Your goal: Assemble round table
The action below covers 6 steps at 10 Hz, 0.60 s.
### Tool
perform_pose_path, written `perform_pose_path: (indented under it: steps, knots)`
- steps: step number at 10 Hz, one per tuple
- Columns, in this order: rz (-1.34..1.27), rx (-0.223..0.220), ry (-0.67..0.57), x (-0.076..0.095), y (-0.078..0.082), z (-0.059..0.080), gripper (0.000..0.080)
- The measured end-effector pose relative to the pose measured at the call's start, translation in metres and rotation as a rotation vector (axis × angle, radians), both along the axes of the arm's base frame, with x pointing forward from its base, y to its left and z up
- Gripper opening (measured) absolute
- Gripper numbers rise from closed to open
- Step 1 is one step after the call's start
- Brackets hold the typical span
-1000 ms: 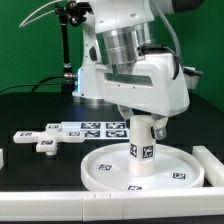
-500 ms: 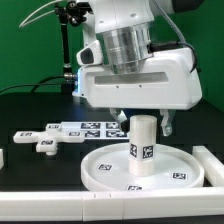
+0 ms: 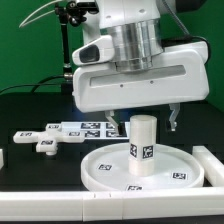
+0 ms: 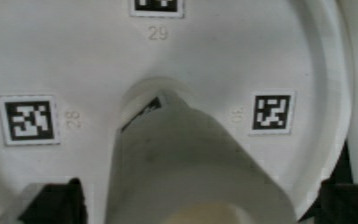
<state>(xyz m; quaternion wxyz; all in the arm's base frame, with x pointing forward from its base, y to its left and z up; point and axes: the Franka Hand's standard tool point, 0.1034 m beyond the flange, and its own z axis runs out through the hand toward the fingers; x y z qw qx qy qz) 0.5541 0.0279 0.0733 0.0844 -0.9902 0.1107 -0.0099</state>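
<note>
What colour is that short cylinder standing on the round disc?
The leg is white with a black-and-white tag; exterior view.

In the wrist view, the round disc bears a faint number, seemingly 29, next to one square tag. The mark beside another tag seems to be 30. Tags in the exterior view show only black-and-white patterns.

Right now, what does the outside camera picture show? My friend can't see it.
Two grey fingers of a white robot arm hang open, one on each side of the top of a short thick white plastic cylinder leg standing upright on a large white rimmed round disc. A white cross-shaped piece lies on the black table toward the exterior view's left.
</note>
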Motion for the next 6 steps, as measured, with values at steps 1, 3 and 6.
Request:
perform_pose_path:
  steps: [1,3,6]
  knots:
    - [0.060,-0.003,-0.010,0.0000,-0.0001,0.0000,0.0649]
    - [0.232,-0.021,-0.035,0.0005,-0.0013,0.0003,0.0649]
    - [0.569,-0.064,-0.074,0.0014,-0.0026,0.0008,0.0649]
